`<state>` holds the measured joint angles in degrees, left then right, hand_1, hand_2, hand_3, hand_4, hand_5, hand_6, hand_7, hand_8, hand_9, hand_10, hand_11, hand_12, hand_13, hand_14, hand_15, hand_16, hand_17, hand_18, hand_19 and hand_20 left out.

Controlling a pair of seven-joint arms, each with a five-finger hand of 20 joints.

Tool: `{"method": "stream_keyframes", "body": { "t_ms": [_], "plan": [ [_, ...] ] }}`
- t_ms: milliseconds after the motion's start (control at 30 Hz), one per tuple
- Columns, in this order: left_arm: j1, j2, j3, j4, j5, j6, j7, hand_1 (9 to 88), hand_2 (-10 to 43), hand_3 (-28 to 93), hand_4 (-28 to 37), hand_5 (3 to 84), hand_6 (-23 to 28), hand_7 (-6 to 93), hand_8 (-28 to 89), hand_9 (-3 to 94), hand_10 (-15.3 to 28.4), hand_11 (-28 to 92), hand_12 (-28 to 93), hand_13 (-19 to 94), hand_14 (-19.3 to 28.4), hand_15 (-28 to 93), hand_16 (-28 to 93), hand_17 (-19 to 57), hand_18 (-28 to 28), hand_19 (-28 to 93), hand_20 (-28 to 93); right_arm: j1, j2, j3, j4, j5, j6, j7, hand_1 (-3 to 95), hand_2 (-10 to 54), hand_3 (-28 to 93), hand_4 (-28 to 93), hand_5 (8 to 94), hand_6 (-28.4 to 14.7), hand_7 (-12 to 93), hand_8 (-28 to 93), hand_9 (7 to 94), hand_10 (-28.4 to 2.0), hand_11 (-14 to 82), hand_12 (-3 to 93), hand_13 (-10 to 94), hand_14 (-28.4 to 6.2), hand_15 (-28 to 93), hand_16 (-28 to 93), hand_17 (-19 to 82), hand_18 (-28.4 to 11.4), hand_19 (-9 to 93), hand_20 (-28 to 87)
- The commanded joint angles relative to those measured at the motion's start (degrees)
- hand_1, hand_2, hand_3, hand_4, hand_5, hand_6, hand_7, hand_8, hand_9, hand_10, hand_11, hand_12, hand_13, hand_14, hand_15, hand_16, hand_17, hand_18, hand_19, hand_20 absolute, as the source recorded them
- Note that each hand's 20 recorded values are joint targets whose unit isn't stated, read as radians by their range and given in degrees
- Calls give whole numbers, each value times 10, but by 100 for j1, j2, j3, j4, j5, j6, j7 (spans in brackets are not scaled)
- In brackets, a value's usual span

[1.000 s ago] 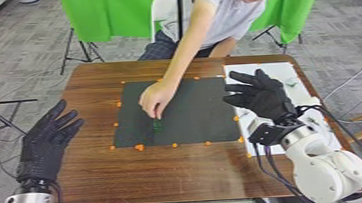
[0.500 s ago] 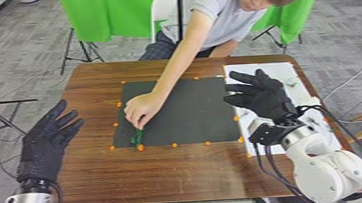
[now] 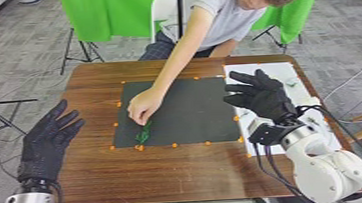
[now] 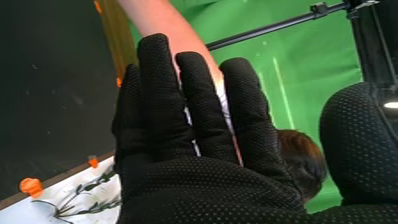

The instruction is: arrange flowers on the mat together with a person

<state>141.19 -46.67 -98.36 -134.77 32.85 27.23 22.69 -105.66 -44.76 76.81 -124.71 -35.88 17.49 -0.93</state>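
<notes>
while the person's hand (image 3: 145, 104) has its fingertips drawn narrow at one end of a green sprig (image 3: 144, 137), by the dark mat's (image 3: 197, 111) near left corner, the left hand (image 3: 44, 141) and right hand (image 3: 262, 94) hang with fingers loosely spread. the light sprig could cling and shift as those fingertips lift; an early right-arm reach might bump the person's forearm.

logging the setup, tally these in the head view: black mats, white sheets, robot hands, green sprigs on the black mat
Black mat: 1
White sheet: 1
Robot's left hand and right hand: 2
Green sprig on the black mat: 1
Total: 5
</notes>
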Motion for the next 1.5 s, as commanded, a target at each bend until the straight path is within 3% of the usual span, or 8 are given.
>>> {"method": "stream_keyframes", "body": {
  "t_ms": [33, 200, 633, 800, 1000, 1133, 1333, 1500],
  "plan": [
    [41, -62, 12, 1, 40, -46, -61, 213, 84, 761, -235, 335, 66, 103, -85, 309, 161, 206, 106, 192, 218, 442, -60, -89, 174, 385, 144, -30, 12, 3, -22, -13, 37, -20, 168, 147, 711, -253, 495, -15, 153, -125, 508, -183, 158, 143, 434, -191, 437, 82, 114, -190, 560, 128],
    [79, 81, 53, 0, -81, 23, 84, 213, 84, 761, -236, 335, 65, 104, -85, 309, 161, 206, 106, 193, 218, 443, -60, -89, 174, 384, 144, -48, 16, 23, -28, -11, 31, -27, 169, 147, 711, -252, 495, -15, 153, -125, 508, -183, 158, 143, 435, -190, 437, 82, 114, -190, 560, 128],
    [83, 108, 37, -10, -99, 41, 78, 213, 84, 760, -236, 335, 66, 103, -85, 309, 160, 207, 106, 193, 218, 442, -60, -89, 173, 384, 145, -119, 6, 120, -118, -318, 161, 106, 169, 146, 711, -252, 494, -16, 153, -125, 507, -184, 157, 143, 435, -191, 439, 82, 118, -194, 564, 129],
    [113, 137, 23, -15, -127, 56, 120, 213, 84, 760, -236, 335, 66, 103, -85, 309, 161, 206, 106, 193, 219, 444, -60, -89, 174, 385, 145, -328, 155, 275, -432, -1559, 793, 894, 184, 127, 716, -242, 488, -27, 149, -122, 513, -188, 161, 144, 461, -201, 458, 83, 173, -242, 609, 130],
    [180, 137, -18, -34, -130, 65, 145, 213, 84, 761, -236, 335, 66, 104, -86, 309, 161, 207, 106, 193, 218, 443, -61, -89, 173, 384, 145, -457, 242, 435, -682, -2812, 1055, 1815, 216, 95, 709, -230, 493, -38, 145, -118, 526, -195, 170, 142, 502, -199, 493, 78, 237, -248, 676, 97],
    [158, 49, -76, -38, -44, 19, 28, 213, 84, 762, -236, 334, 66, 103, -86, 309, 161, 206, 106, 193, 219, 443, -61, -89, 173, 383, 144, 46, 257, 44, -785, -3925, 1289, 3018, 234, 80, 704, -222, 497, -43, 144, -117, 532, -196, 171, 142, 524, -197, 510, 73, 269, -247, 721, 56],
    [227, 26, -108, -55, -56, 18, 54, 213, 85, 761, -236, 335, 66, 103, -85, 309, 161, 207, 107, 193, 218, 443, -60, -89, 174, 385, 145, 399, 641, -697, -889, -7359, 1327, 5672, 264, 62, 680, -199, 515, -58, 133, -111, 561, -215, 173, 138, 580, -200, 540, 64, 342, -246, 827, -92],
    [226, -14, -114, -52, -24, -7, 12, 214, 85, 760, -236, 335, 66, 103, -85, 309, 161, 207, 106, 194, 219, 446, -60, -89, 174, 385, 145, 333, 733, -662, -863, -7971, 1185, 6239, 288, 37, 674, -189, 533, -71, 128, -111, 582, -223, 173, 137, 625, -199, 551, 66, 409, -234, 888, -203]
  ]
}}
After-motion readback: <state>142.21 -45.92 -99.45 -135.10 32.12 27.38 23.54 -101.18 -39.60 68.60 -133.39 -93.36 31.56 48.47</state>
